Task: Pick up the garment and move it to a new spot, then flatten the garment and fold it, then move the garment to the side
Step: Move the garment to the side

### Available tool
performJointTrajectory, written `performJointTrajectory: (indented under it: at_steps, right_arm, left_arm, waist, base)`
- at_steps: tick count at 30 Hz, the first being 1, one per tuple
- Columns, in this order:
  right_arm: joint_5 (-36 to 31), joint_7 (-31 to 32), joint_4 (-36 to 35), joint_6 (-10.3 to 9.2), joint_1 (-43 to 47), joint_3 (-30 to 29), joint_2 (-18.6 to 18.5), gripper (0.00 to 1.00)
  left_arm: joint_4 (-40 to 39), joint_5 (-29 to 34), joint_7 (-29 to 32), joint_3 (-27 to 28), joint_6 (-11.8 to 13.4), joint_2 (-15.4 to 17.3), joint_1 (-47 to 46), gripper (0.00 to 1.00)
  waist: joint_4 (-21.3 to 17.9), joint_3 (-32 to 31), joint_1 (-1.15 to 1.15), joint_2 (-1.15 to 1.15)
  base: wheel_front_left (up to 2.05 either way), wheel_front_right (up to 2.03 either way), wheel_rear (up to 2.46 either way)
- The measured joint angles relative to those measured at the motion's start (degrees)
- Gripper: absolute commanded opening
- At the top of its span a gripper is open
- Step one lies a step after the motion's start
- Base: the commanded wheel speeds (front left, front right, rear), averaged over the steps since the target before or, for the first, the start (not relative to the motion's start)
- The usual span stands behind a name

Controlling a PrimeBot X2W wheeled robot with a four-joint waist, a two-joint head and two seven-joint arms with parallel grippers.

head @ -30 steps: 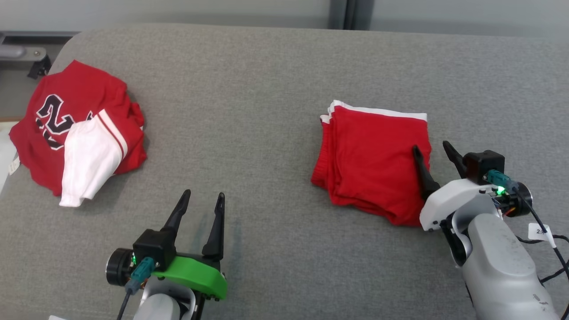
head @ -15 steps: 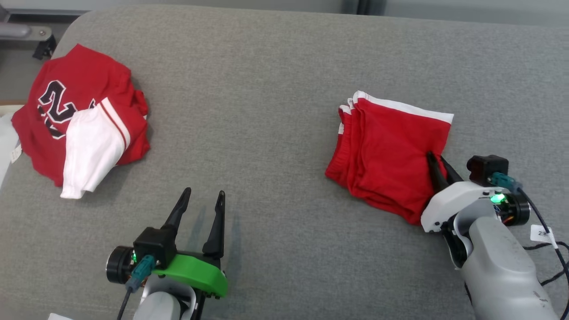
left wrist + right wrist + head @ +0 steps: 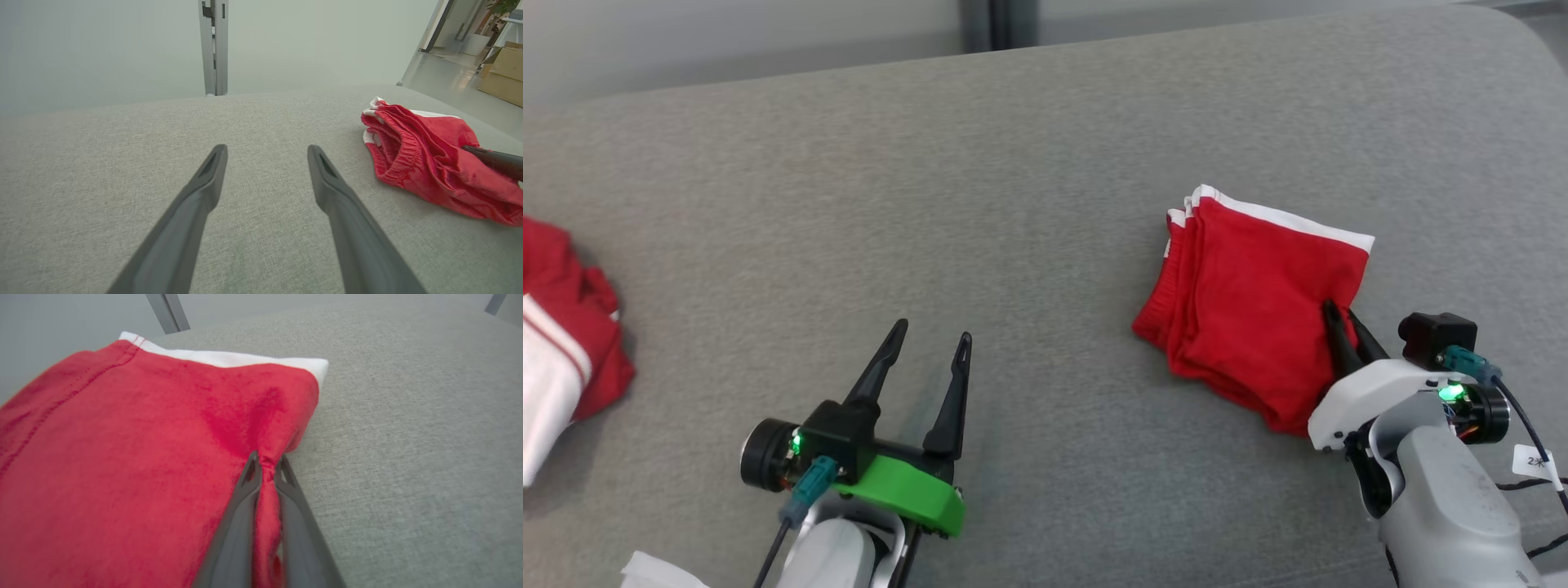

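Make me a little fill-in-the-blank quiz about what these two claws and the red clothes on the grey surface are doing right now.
1. The right gripper is shut on the right edge of the folded garment, whose main colour is ____.
2. The left gripper stands ____ above the grey surface, holding nothing.
3. A ____ band runs along the folded garment's far edge.

Missing words: red; open; white.
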Motion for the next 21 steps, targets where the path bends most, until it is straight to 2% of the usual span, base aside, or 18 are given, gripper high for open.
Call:
performJointTrajectory:
  at_steps: [13,16,21]
  right_arm:
    - [3.9,0.0,-2.0,0.0,2.8,4.8,0.0,0.0]
    - [3.4,0.0,-2.3,0.0,2.9,4.9,-0.1,0.0]
    - [-2.4,0.0,-2.3,0.0,-0.2,3.8,0.0,0.0]
  left_arm:
    - [-0.1,-1.2,0.0,-5.1,0.0,1.4,-1.1,1.0]
    - [0.0,-1.3,0.0,-5.6,0.0,2.1,-1.3,1.0]
    - [0.0,-1.5,0.0,-5.8,0.0,3.6,-2.3,1.0]
  waist:
    - [-16.2,0.7,0.0,0.0]
    - [-18.4,1.6,0.0,0.0]
    - [-19.5,4.2,0.0,0.0]
  base:
    - [0.0,0.0,0.0]
    - [0.0,0.0,0.0]
    - [0.0,0.0,0.0]
